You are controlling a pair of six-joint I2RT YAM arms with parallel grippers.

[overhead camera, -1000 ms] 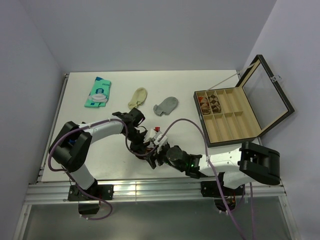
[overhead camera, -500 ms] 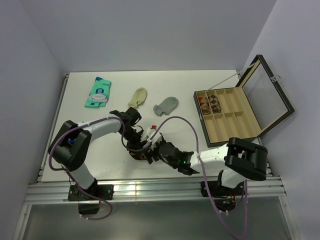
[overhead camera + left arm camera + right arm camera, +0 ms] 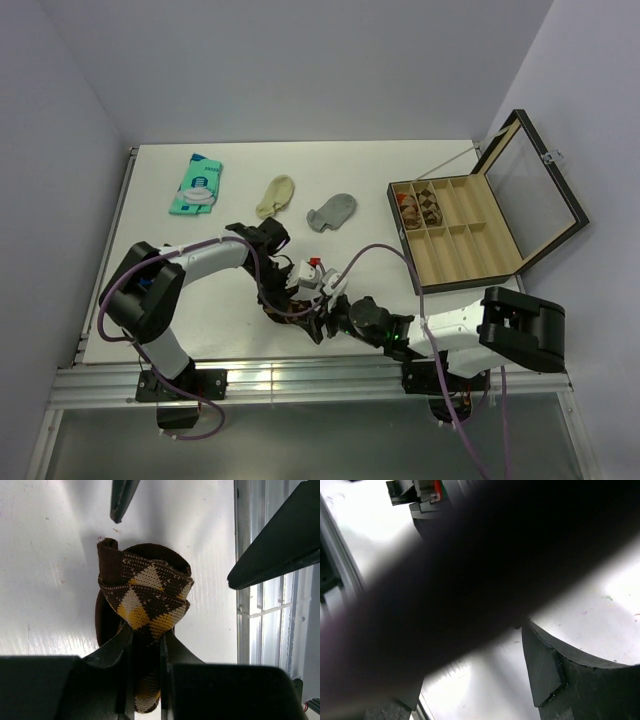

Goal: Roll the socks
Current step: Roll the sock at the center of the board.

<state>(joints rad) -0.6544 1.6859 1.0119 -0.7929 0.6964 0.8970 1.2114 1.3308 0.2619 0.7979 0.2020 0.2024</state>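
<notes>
A dark-brown sock with tan-orange argyle diamonds (image 3: 145, 600) lies bunched in a partial roll on the white table. My left gripper (image 3: 146, 635) is shut on its near end. In the top view the left gripper (image 3: 288, 298) sits close to the near table edge. My right gripper (image 3: 319, 320) is right beside it and open. The right gripper's fingers (image 3: 122, 500) show in the left wrist view on either side of the roll, apart from it. A dark blurred shape fills most of the right wrist view, with one finger (image 3: 545, 672) showing. A cream sock (image 3: 275, 195) and a grey sock (image 3: 332, 212) lie flat farther back.
A teal-and-white packet (image 3: 197, 185) lies at the back left. A wooden compartment box (image 3: 460, 250) with its glass lid raised stands at the right, with rolled socks (image 3: 418, 207) in its back-left cells. The metal rail of the table edge (image 3: 250, 625) runs just beside the roll.
The right arm swung in toward the argyle sock, then drew back a little to the right, its jaws still wide. The left gripper kept its hold and barely moved.
</notes>
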